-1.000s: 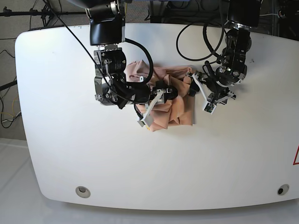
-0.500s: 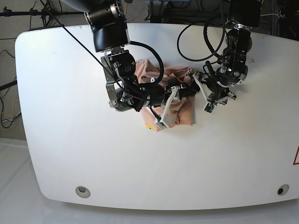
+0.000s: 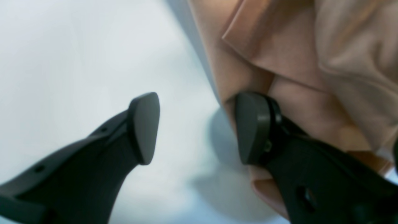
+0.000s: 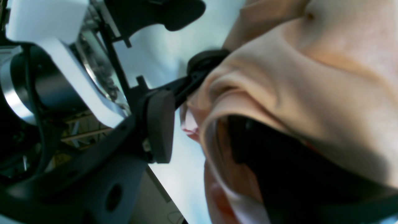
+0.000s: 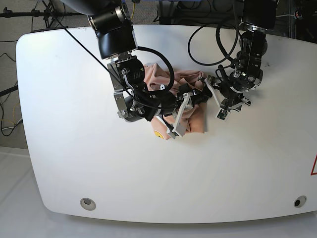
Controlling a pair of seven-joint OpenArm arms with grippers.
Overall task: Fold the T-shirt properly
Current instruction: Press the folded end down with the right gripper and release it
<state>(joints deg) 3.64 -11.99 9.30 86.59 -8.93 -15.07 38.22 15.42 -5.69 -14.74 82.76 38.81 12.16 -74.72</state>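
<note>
T-shirt (image 5: pixel 190 119): bunched in a crumpled peach heap on the white table (image 5: pixel 69 148), just past centre toward 12 o'clock; small yellow mark shows at the heap's 7 o'clock edge.
left gripper (image 3: pixel 196 127): at the heap's 3 o'clock edge in the base view, jaws well apart. One finger (image 3: pixel 255 127) touches the cloth edge, the other sits over bare table. Nothing clamped.
right gripper (image 4: pixel 199 130): over the heap from its 9 o'clock side, jaws spread wide. One finger (image 4: pixel 160 124) is clear of the cloth, the other is buried under a fold. No closed pinch visible.
</note>
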